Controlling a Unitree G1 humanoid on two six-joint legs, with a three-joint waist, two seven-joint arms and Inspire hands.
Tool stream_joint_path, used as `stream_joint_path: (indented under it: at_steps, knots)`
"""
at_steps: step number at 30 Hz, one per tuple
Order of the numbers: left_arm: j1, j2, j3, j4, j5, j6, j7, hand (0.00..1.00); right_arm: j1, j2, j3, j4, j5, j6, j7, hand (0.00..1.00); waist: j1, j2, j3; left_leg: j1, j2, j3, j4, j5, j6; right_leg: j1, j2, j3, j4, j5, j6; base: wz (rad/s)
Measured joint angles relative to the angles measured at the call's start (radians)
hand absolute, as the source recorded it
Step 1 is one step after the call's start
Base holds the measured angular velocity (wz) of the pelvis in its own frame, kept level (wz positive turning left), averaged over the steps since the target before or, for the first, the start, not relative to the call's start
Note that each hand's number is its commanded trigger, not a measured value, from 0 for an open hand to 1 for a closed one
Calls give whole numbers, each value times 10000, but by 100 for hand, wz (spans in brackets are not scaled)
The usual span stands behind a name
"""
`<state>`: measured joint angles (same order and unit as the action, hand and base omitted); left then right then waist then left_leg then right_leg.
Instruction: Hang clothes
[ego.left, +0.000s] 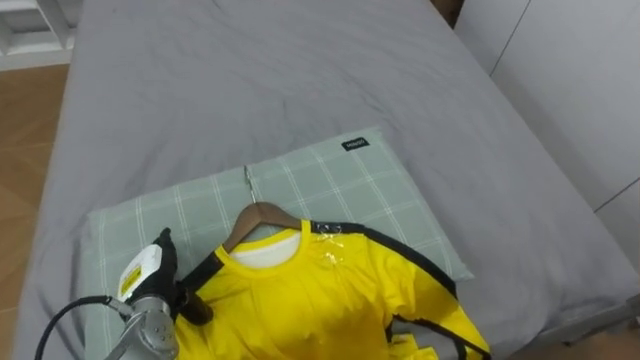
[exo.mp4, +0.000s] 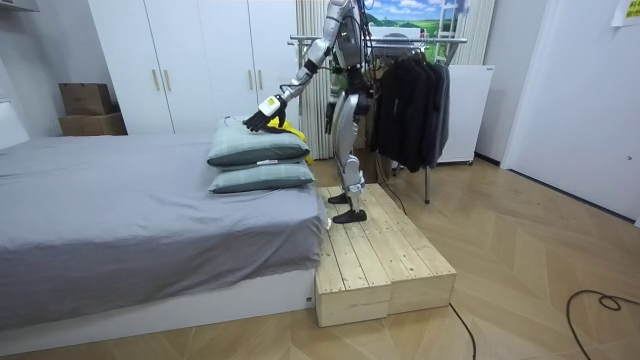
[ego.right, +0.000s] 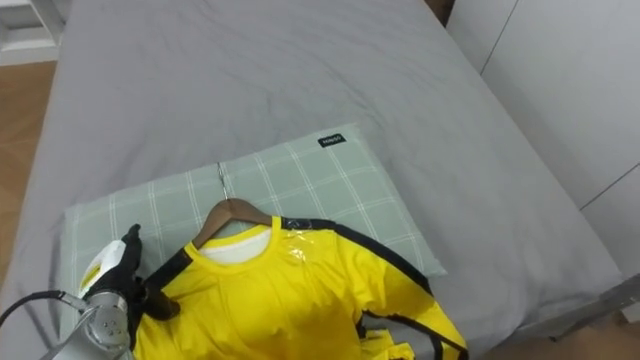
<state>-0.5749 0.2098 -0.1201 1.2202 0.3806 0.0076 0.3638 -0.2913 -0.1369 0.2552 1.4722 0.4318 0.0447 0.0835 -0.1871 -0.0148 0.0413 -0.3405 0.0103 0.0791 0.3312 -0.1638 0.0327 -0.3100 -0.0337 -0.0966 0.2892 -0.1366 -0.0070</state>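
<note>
A yellow shirt (ego.left: 320, 295) with black trim and a yellow collar lies on a green checked pillow (ego.left: 330, 185) at the near end of the bed. It is on a wooden hanger (ego.left: 262, 214), whose metal hook points up the pillow. My left hand (ego.left: 152, 285) comes in from the lower left, its dark fingers open at the shirt's left shoulder over the hanger's end. In the room view I stand on a wooden platform (exo.mp4: 375, 255) beside the bed, with my left arm stretched to the pillows (exo.mp4: 258, 150). My right hand (exo.mp4: 331, 124) hangs by my hip.
The grey bed (ego.left: 300, 70) stretches away beyond the pillow, its edge on the right. A clothes rack (exo.mp4: 410, 95) with dark garments stands behind me. White wardrobes (exo.mp4: 200, 60) line the wall. Two pillows are stacked under the shirt.
</note>
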Motion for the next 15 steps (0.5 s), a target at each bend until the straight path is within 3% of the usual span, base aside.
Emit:
stream_joint_path:
  at_steps: [8, 13, 15]
  knots:
    - [-1, -14, -3, -9, -657, -57, 396, 0, -114, 36, -23, -82, -12, 0, -66, 0, 8, 89, 59, -303, -8, -152, 70, 0, 0, -218, -6, -149, 30, -12, -18, 5]
    - [-2, -16, -14, -36, -748, -177, 526, 0, -364, 37, -16, -98, 0, -16, -79, 0, 10, 80, 196, -334, -21, -209, 109, 0, 0, -237, -19, -195, 90, -22, -27, 3]
    - [-2, -28, -15, -37, -742, -258, 582, 0, -402, 41, -15, -129, 0, -24, -74, 0, 5, 72, 210, -350, -36, -249, 125, 0, 0, -237, -30, -226, 110, -52, -30, 6]
